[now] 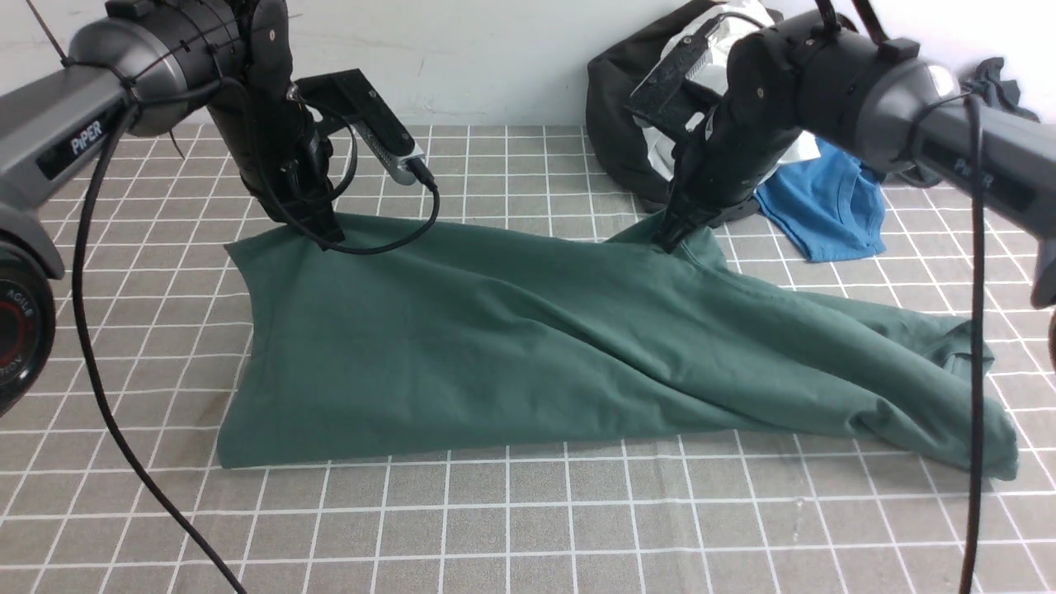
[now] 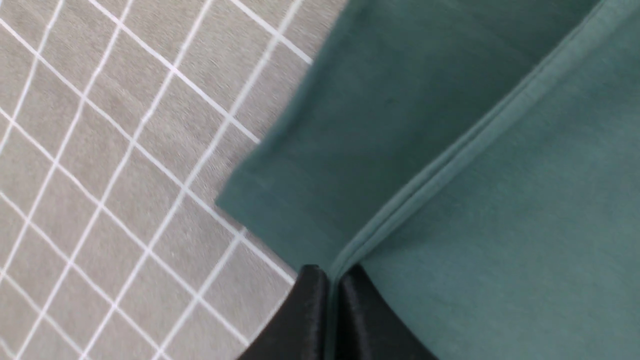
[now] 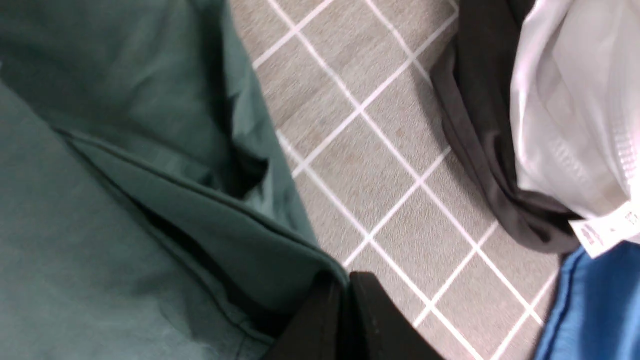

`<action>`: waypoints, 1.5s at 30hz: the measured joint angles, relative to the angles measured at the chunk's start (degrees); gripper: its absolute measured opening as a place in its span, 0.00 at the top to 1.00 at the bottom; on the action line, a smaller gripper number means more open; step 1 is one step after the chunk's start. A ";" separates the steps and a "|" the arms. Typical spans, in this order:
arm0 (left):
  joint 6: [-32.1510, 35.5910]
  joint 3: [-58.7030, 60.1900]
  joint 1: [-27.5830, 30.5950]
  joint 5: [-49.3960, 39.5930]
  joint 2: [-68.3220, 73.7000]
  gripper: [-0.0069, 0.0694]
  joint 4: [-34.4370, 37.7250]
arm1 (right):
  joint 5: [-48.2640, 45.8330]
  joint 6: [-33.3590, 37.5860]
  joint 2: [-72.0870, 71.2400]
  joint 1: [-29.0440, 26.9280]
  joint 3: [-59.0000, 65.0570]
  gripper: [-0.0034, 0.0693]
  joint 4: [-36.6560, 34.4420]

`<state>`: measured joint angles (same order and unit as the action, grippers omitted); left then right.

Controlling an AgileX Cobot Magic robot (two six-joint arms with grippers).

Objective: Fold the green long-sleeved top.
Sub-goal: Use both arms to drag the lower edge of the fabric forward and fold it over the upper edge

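Table: grey, tiled with a grid of white lines; it lies beneath the green long-sleeved top, the piece from which the other places are given.

Green long-sleeved top: dark green cloth, one, spread wide across the table, its far edge gathered up at two places, with long diagonal creases and a bunched end on the right side.

Left gripper: dark, shut on a narrow pinch of the top, at the far edge of its left part; a flap of the same green cloth lies beyond the pinch.

Right gripper: dark, shut on a folded ridge of the top, at its far edge, right of the middle; more green cloth lies beyond this ridge.

Dark grey-black garment: heaped beyond the top, behind the right gripper, apart from the green cloth.

Pale grey-white cloth: lying against the dark garment, beyond the top, with a white tag.

Blue garment: bright, crumpled, beyond the right part of the top, beside the pale cloth.
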<state>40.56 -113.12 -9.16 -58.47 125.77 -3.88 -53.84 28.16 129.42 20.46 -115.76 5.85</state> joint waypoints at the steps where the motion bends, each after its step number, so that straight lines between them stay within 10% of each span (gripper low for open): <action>1: -0.13 -0.06 0.37 1.26 0.79 0.90 0.42 | 0.90 -0.36 0.41 -0.49 -0.04 0.93 -0.76; 16: -0.11 -0.06 3.32 7.44 4.96 0.71 8.94 | -16.44 -8.20 -6.94 -7.24 -1.96 0.33 -1.91; 33: 0.08 -0.10 5.06 3.39 5.48 0.63 24.50 | -15.56 -10.21 -16.29 -13.83 16.65 0.29 -8.71; 45: 2.56 -0.71 -1.44 14.54 12.94 0.22 33.61 | -14.73 -9.79 -16.29 -13.63 16.65 0.29 -9.15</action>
<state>43.13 -113.82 -10.59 -43.93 138.71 29.73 -68.56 18.37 113.14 6.83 -99.12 -3.30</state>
